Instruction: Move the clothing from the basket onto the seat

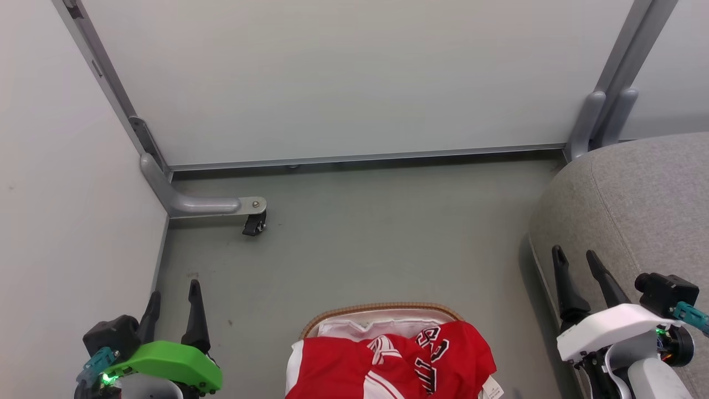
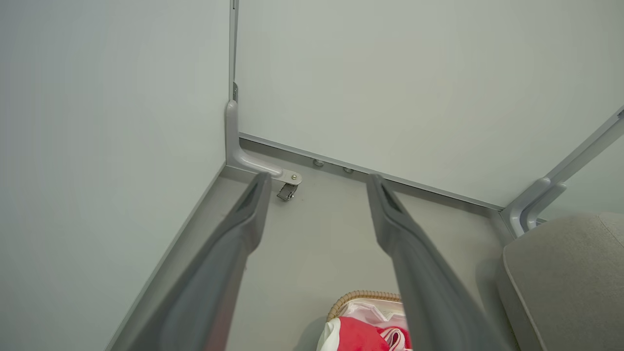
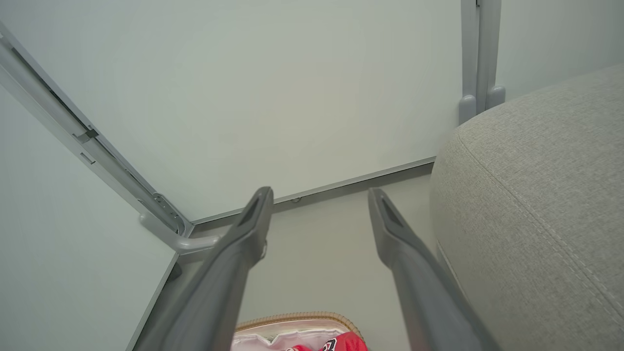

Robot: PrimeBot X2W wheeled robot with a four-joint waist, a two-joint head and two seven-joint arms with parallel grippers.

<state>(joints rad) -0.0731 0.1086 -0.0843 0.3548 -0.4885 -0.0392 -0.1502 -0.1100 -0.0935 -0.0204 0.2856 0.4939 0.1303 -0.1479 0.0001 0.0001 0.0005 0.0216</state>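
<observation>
Red jersey clothing (image 1: 388, 360) with white trim and black-and-white lettering lies heaped in the brown-rimmed laundry basket (image 1: 382, 306) at the bottom centre of the head view, on top of its white liner sheet (image 1: 354, 328). The left end effector (image 1: 174, 291) hangs to the basket's left above the grey floor (image 1: 360, 238), fingers spread apart and empty. The right end effector (image 1: 574, 252) hangs to the basket's right, at the edge of the grey upholstered seat (image 1: 637, 210), fingers also apart and holding nothing. Neither touches the clothing.

The clothing (image 1: 354, 366) was red with white stripes and black-and-white lettering; the basket (image 1: 382, 306) had a brown woven-look rim and a white liner sheet (image 1: 360, 328). The seat (image 1: 637, 194) was light grey woven fabric, the floor (image 1: 360, 238) dull grey.
</observation>
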